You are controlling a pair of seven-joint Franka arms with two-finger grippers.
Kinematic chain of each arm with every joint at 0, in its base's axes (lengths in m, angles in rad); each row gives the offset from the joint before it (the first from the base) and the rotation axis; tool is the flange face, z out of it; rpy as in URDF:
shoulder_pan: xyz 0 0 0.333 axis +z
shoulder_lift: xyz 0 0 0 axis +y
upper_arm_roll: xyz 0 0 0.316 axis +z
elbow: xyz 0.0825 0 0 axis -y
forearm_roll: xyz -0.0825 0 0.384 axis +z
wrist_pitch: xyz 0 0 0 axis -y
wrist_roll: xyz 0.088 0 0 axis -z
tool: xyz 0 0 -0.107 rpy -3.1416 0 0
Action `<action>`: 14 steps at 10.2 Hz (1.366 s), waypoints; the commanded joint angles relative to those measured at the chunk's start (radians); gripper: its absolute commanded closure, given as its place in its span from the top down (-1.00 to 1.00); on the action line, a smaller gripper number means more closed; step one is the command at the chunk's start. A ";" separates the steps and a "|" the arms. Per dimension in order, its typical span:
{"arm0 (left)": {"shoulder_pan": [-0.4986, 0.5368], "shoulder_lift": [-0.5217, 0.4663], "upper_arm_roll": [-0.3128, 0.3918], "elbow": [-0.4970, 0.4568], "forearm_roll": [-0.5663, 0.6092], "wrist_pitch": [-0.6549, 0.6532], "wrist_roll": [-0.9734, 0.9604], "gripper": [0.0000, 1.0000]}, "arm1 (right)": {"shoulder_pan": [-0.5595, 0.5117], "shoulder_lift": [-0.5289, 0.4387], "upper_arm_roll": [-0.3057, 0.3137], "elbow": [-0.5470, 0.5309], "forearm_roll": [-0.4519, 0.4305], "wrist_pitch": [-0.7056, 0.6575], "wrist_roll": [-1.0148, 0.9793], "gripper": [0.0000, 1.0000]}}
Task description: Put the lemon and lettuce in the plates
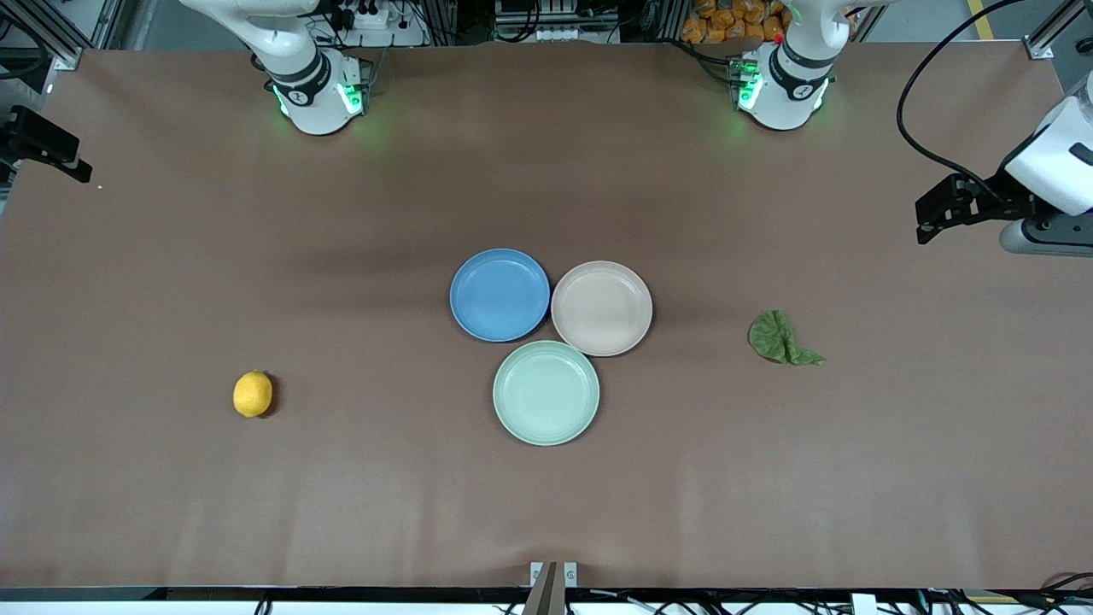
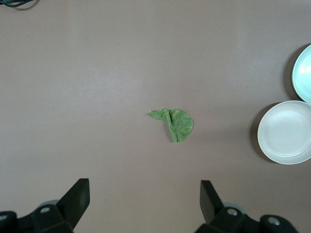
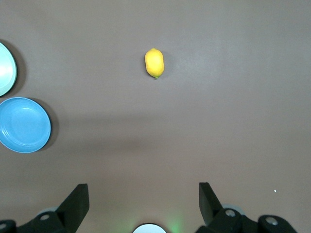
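The lemon [image 1: 253, 394] lies on the brown table toward the right arm's end; it also shows in the right wrist view [image 3: 154, 63]. The lettuce [image 1: 779, 338] lies flat toward the left arm's end and shows in the left wrist view [image 2: 176, 123]. The blue plate [image 1: 499, 295] and the pink-beige plate [image 1: 602, 307] sit side by side mid-table, both empty. My left gripper [image 2: 144, 187] is open and empty, high over the table near the lettuce. My right gripper [image 3: 143, 189] is open and empty, high over the table near the lemon.
A mint green plate [image 1: 546, 392] sits empty, touching both other plates, nearer to the front camera. The arm bases [image 1: 320, 85] stand along the table's top edge. The left hand [image 1: 948, 209] and right hand [image 1: 51, 149] hang at the table's ends.
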 commanded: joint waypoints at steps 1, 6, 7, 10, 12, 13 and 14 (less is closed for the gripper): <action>0.008 -0.005 -0.003 0.004 -0.033 -0.003 -0.015 1.00 | -0.009 -0.008 0.004 0.009 0.012 -0.014 0.013 1.00; 0.020 -0.003 0.001 -0.004 -0.036 -0.003 -0.007 1.00 | -0.009 -0.008 0.002 0.009 0.012 -0.014 0.013 1.00; 0.020 0.000 0.004 -0.024 -0.054 -0.003 -0.010 1.00 | -0.009 -0.008 0.002 0.009 0.012 -0.013 0.013 1.00; 0.020 -0.014 0.004 -0.194 -0.056 0.085 -0.020 1.00 | -0.009 -0.008 0.005 0.009 0.012 -0.013 0.013 1.00; 0.023 -0.009 0.004 -0.329 -0.056 0.215 -0.020 1.00 | -0.009 -0.006 0.005 0.009 0.012 -0.011 0.013 1.00; 0.025 -0.011 0.003 -0.427 -0.056 0.322 -0.020 1.00 | -0.009 -0.006 0.005 0.009 0.012 -0.011 0.013 1.00; 0.025 -0.006 0.003 -0.519 -0.056 0.427 -0.020 1.00 | -0.009 -0.006 0.004 0.009 0.011 -0.010 0.011 1.00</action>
